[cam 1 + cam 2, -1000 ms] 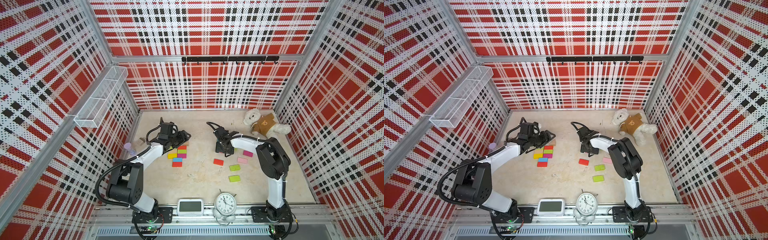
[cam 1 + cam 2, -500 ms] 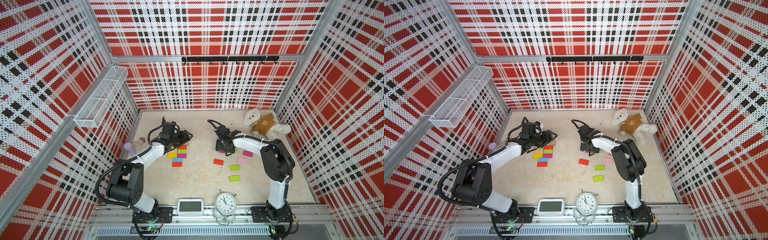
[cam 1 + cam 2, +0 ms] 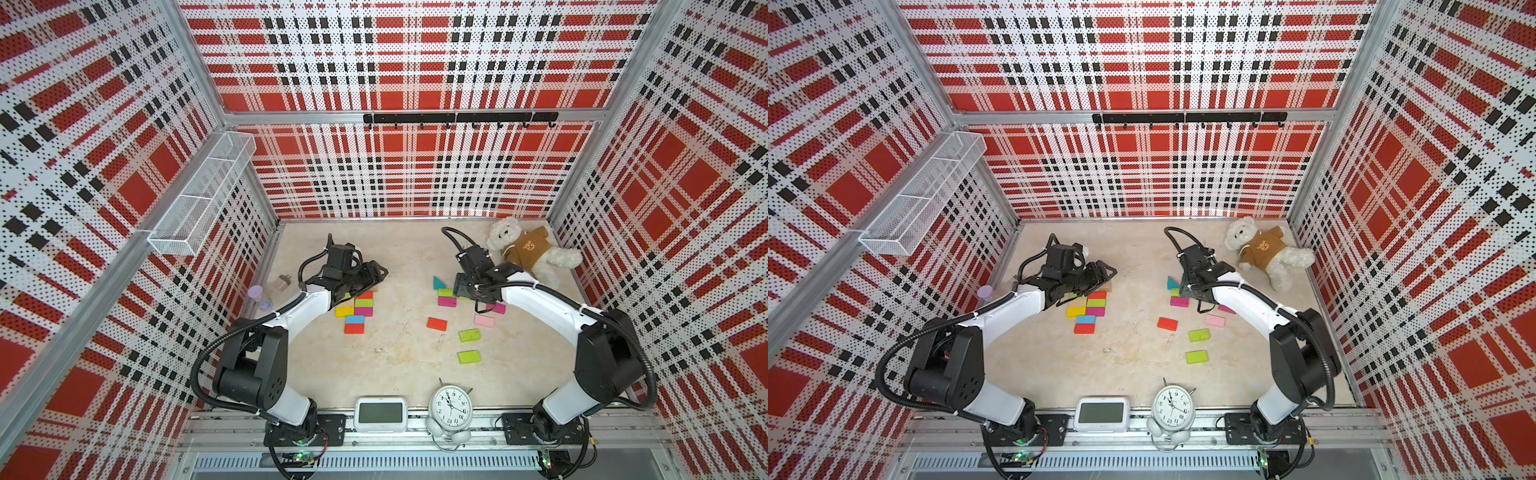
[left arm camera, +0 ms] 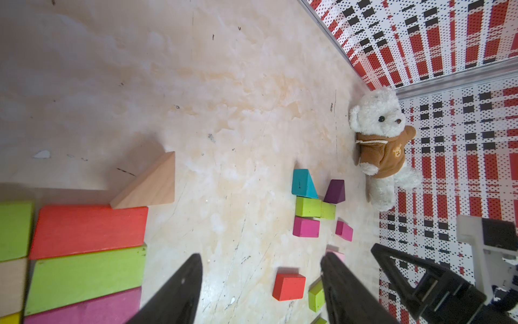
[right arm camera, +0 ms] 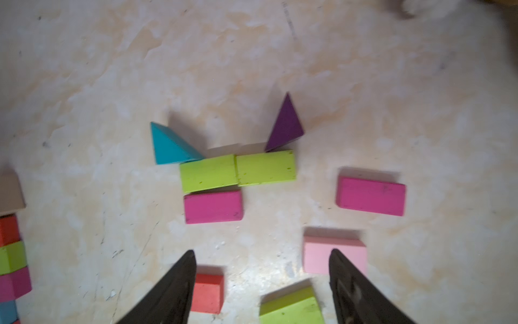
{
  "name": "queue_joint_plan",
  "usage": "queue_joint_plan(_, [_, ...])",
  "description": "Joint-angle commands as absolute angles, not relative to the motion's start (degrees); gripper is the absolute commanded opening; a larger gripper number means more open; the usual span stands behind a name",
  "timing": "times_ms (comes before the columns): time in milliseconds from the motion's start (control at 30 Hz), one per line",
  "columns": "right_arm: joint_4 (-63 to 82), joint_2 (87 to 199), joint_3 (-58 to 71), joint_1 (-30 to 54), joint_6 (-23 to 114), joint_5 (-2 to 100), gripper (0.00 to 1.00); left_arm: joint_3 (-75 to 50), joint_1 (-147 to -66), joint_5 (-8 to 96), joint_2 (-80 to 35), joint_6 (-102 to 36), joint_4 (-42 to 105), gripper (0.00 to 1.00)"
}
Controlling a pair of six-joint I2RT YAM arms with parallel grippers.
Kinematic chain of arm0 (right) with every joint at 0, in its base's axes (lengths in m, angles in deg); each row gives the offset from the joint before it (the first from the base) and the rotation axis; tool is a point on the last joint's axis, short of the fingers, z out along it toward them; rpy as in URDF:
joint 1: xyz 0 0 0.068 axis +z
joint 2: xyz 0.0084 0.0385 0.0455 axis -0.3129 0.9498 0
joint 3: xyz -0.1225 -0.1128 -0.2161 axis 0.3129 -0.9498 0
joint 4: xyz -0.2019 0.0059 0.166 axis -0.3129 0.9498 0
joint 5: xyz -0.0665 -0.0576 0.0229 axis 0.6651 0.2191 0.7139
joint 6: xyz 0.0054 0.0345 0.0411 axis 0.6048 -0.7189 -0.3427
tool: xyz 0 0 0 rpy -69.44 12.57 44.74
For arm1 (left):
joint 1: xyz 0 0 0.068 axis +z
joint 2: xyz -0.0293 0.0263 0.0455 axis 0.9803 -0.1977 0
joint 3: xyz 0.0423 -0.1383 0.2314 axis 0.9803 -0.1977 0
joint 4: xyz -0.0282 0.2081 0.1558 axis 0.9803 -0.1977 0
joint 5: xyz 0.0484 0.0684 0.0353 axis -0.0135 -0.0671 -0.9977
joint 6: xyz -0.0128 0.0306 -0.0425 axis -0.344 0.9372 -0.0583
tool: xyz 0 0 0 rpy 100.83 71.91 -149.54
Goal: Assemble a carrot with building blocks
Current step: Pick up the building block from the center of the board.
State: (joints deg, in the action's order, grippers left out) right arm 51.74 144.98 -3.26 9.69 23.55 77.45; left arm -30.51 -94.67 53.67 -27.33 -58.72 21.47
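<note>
Right claw (image 5: pixel 262 252) first: fingers spread wide, nothing pinched, hanging over the table (image 5: pixel 280 70). Closest in, framed between its fingers, are a small red-orange brick (image 5: pixel 208 293) and a lime brick (image 5: pixel 291 308), with a pale pink brick (image 5: pixel 319 256) partly behind one finger. A step further ahead, a magenta brick (image 5: pixel 213 206) lies flat, tight against two lime bricks (image 5: pixel 208 173) laid end to end. Just past that pair, a teal wedge (image 5: pixel 171 147) touches one end and a purple wedge (image 5: pixel 286 123) the other, both tips pointing away from the claw. A second magenta brick (image 5: pixel 371 195) lies apart, off to the side.

Now the left claw (image 4: pixel 262 255): spread as well, and empty. Right beside it sits a packed cluster of bricks (image 4: pixel 84 276), with magenta, lime and red-orange strips edge to edge. At the cluster's far edge a plain wood wedge (image 4: pixel 151 182) touches the red-orange strip. Farthest off, a teddy bear (image 4: pixel 384 146) lies by the wall.
</note>
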Motion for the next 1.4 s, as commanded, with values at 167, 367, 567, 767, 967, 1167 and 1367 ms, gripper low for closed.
queue_joint_plan(167, [47.99,137.32,-15.07,-3.52,28.16,73.61,0.77,-26.07,-97.99,51.57,-28.13,-58.80,23.56,0.70])
queue_joint_plan(367, [46.44,138.67,-17.35,-6.11,30.76,73.61,0.77,-25.64,-99.92,50.47,-28.06,-58.81,23.29,0.70])
queue_joint_plan(567, [43.72,142.85,-17.75,-6.20,30.60,72.40,0.78,-25.94,-101.37,49.00,-27.19,-58.25,21.97,0.70])
queue_joint_plan(767, [41.74,146.28,-16.25,-6.20,31.04,71.56,0.77,-25.55,-101.49,49.23,-27.43,-57.84,21.43,0.70])
queue_joint_plan(967, [39.93,148.64,-15.87,-6.20,32.60,69.57,0.77,-24.94,-101.56,49.49,-28.10,-57.66,21.03,0.70])
queue_joint_plan(1167, [39.82,150.63,-14.46,-6.20,33.85,69.73,0.77,-24.63,-101.98,49.28,-28.88,-57.86,20.95,0.70])
queue_joint_plan(1367, [40.10,152.20,-13.24,-6.20,34.94,70.46,0.77,-23.73,-102.61,48.86,-29.47,-57.92,20.57,0.70])
